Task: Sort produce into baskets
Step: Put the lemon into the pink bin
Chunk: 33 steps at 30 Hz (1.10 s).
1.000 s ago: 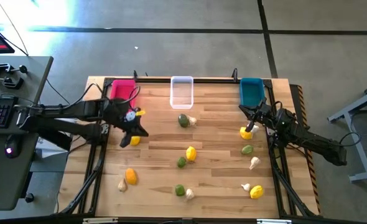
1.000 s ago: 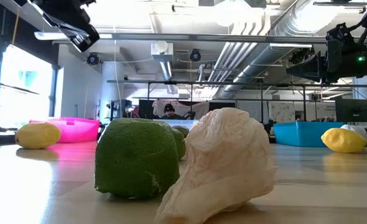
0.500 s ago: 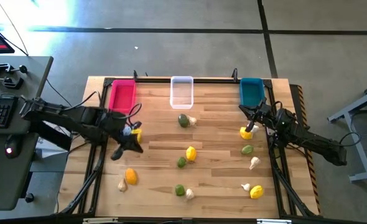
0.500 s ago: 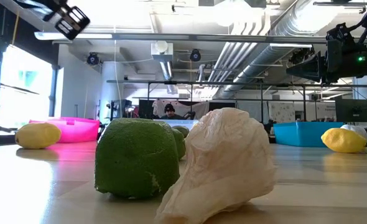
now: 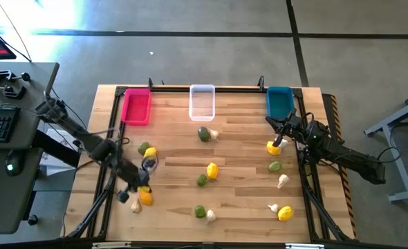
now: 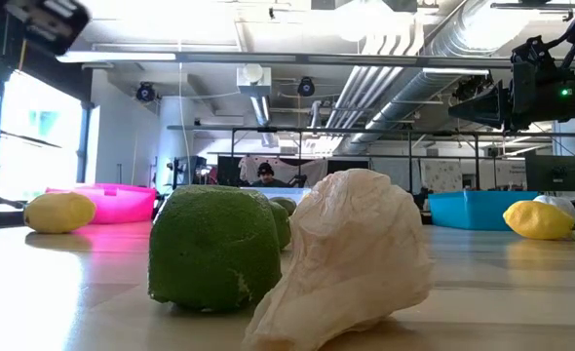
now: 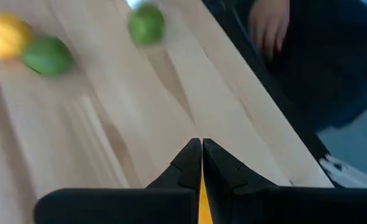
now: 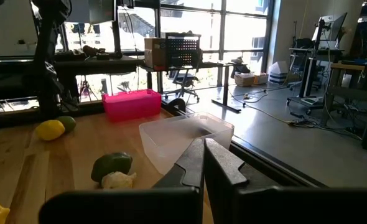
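Observation:
Yellow, orange and green fruits and whitish garlic bulbs lie scattered on the wooden table (image 5: 238, 159). The pink basket (image 5: 135, 107), clear basket (image 5: 202, 102) and teal basket (image 5: 279, 101) stand along the far edge. My left gripper (image 5: 140, 191) is shut and empty above the near left of the table, beside an orange fruit (image 5: 146, 199) and a garlic bulb (image 5: 135, 206); its fingers show in the left wrist view (image 7: 201, 144). My right gripper (image 5: 281, 135) is shut and empty near the teal basket, just beyond a yellow fruit (image 5: 273, 146); it also shows in the right wrist view (image 8: 203, 144).
A green fruit (image 5: 143, 148) and a yellow one (image 5: 151, 152) lie left of centre. A green fruit (image 6: 214, 249) and a garlic bulb (image 6: 351, 258) lie near the front edge. What looks like a person's hand (image 7: 267, 22) shows beyond the table edge.
My left gripper has swung from beside the pink basket toward the table's near edge and now stands by the orange fruit. The green and yellow fruits left of centre are now uncovered by the arm.

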Available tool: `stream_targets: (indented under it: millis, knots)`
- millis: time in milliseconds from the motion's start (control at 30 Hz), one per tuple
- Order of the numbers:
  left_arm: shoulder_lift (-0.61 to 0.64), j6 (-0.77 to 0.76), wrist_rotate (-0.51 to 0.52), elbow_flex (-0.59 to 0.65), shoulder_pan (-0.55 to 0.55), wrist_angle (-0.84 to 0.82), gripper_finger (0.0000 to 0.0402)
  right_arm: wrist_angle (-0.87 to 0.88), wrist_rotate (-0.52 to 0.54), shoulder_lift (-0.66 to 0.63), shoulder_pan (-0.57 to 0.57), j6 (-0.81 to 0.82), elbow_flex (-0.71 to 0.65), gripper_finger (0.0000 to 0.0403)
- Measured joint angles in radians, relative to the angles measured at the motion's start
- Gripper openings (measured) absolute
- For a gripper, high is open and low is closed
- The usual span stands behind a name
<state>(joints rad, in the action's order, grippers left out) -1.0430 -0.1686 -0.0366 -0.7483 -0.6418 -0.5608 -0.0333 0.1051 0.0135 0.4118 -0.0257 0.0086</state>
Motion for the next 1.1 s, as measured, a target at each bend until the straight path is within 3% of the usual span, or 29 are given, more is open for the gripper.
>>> stream_targets:
  millis: [333,633,867,1100]
  knots:
    - [-0.178,-0.066,0.009,-0.008,-0.108,-0.036,0.0098,0.0,0.0,0.0,0.0,0.0,0.0,0.0]
    - [-0.3,0.008,0.034,-0.155,-0.108,-0.219,0.018,0.0,0.0,0.0,0.0,0.0,0.0,0.0]
    - [-0.434,0.145,0.03,-0.161,-0.112,-0.295,0.0215,0.0,0.0,0.0,0.0,0.0,0.0,0.0]
    - [-0.494,0.198,0.047,-0.162,-0.112,-0.309,0.0224,0.0,0.0,0.0,0.0,0.0,0.0,0.0]
